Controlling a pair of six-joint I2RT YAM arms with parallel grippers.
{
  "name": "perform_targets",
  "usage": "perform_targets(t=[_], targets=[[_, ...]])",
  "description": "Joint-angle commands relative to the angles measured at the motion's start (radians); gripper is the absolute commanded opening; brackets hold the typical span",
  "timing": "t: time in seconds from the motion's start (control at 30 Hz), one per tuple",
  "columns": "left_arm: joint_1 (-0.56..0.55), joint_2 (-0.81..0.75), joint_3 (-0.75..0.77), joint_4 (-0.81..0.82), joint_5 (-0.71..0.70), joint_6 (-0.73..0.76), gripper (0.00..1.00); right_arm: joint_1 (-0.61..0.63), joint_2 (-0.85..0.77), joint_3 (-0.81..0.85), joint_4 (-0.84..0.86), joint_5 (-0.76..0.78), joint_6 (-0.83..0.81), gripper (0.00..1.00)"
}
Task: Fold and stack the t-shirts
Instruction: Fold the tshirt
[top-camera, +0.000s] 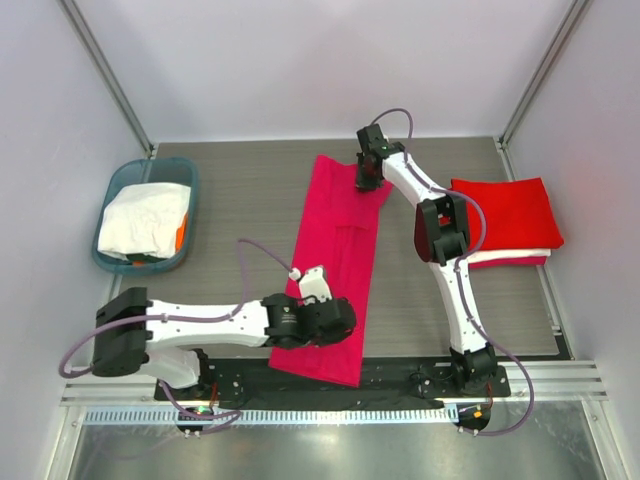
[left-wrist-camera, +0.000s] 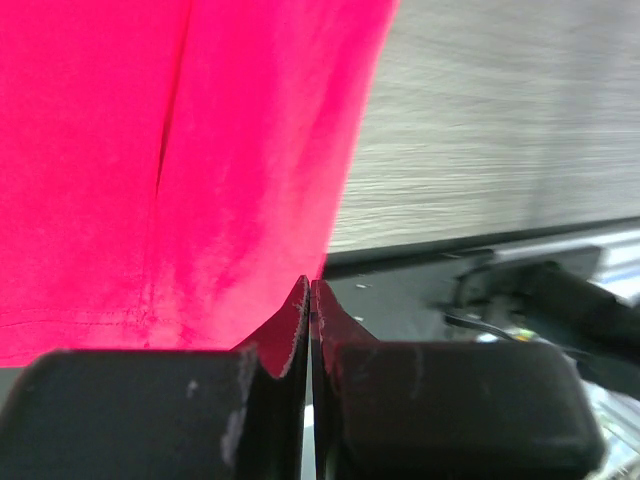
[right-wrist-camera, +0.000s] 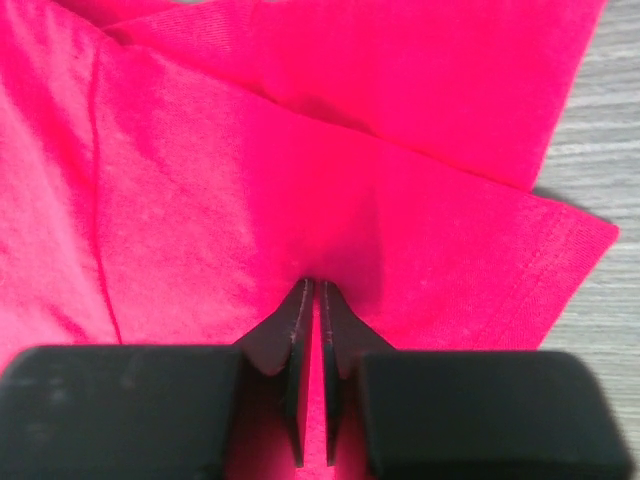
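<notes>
A magenta-pink t-shirt lies as a long narrow strip down the middle of the table, its near end hanging over the black front rail. My left gripper is shut at the strip's near right edge; in the left wrist view its tips meet at the cloth's corner, and no cloth shows between them. My right gripper rests on the far end. In the right wrist view its jaws stand a slit apart, tips pressed into the pink cloth. Folded red t-shirts are stacked at the right.
A white layer shows under the red stack. A teal basket at the far left holds a crumpled white t-shirt. Side walls stand close on both sides. The black rail with cables runs along the table's near edge.
</notes>
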Motion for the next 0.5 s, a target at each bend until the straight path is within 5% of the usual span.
perform_targets(t=[0.0,0.17,0.3,0.47], targets=[[0.054,-0.124,0.037,-0.046,-0.086,0.085,0.0,-0.007,0.009,0.056,-0.047,-0.021,-0.034,0.17],[0.203,-0.288,-0.033,-0.041,0.01,0.258,0.0,-0.007,-0.081,0.056,-0.043,-0.06,-0.015,0.31],[0.399,-0.38,-0.119,-0.001,0.131,0.35,0.01,-0.005,-0.196,-0.047,-0.018,-0.069,-0.014,0.31],[0.504,-0.393,-0.11,-0.039,0.159,0.456,0.01,-0.004,-0.402,-0.281,0.032,-0.057,-0.02,0.28]])
